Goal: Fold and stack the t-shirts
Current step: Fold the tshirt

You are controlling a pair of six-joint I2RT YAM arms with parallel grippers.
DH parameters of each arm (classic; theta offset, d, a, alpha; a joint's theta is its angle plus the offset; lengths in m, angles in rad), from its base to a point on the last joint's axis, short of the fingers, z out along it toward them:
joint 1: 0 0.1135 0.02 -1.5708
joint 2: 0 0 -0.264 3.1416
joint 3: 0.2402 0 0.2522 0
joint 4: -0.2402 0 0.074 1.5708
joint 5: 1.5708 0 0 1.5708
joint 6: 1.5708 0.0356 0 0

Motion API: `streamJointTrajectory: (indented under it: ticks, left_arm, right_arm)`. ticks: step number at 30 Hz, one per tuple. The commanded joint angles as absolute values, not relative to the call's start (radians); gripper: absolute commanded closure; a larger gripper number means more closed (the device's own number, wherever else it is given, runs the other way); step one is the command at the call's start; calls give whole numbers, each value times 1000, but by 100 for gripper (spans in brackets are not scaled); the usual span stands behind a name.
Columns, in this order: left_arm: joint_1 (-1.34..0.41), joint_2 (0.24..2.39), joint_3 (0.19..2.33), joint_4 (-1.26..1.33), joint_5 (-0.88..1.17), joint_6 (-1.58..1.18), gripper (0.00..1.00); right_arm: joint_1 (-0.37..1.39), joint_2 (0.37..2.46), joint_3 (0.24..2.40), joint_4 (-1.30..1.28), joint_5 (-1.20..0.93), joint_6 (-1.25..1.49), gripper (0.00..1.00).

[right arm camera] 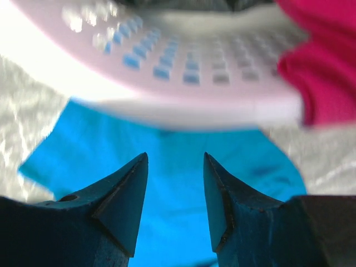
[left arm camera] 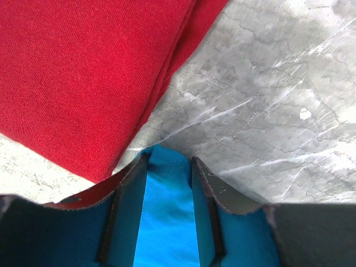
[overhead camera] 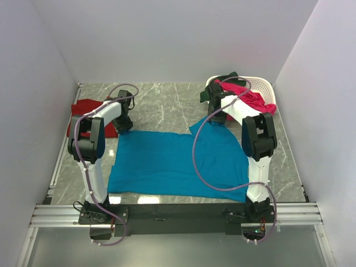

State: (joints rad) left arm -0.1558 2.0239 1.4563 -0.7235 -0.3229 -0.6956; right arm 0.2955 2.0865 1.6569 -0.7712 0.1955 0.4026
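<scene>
Left tool was spread, a corner of the soft teal-blue cloth t-shirt between its fingers and the dark red cloth t-shirt ahead-left. Right tool, also spread, hung over the teal cloth, with the white slatted plastic basket ahead.

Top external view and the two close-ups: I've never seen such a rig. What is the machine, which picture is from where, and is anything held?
Two robot arms are bolted at a table's near edge. The wide picture looks down from above and behind them; each close-up comes from a wrist camera, its own claw at the bottom. A teal shirt lies spread flat, a dark red shirt at far left, and a white basket at far right holds a pink shirt and dark green cloth. The left claw straddles the teal shirt's far left corner; whether it pinches is unclear. The right claw is open above the teal shirt near the basket, holding nothing.
</scene>
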Motion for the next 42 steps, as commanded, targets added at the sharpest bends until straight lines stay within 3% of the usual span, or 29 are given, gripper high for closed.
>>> streamJointTrajectory:
  ticks: [1, 11, 24, 32, 35, 42]
  left_arm:
    - [-155, 1990, 1434, -750, -330, -689, 57]
    - [-155, 2014, 1474, -772, -339, -680, 56]
    - [-155, 2005, 1474, -759, -305, -689, 57]
    - [-155, 1988, 1476, -756, -290, -687, 57]
    - [-155, 1985, 1474, -752, -295, -683, 57]
    - [-149, 1994, 1502, -761, -330, -670, 55]
  right_arm:
    - [290, 2108, 1712, -634, 275, 394, 49]
    - [288, 2184, 1750, -511, 328, 361, 50]
    - [282, 2376, 2037, -753, 242, 377, 55]
    - [264, 2355, 1999, -802, 209, 434, 55]
    - [256, 2329, 1948, -779, 209, 431, 60]
    - [253, 2326, 1950, -784, 213, 422, 89]
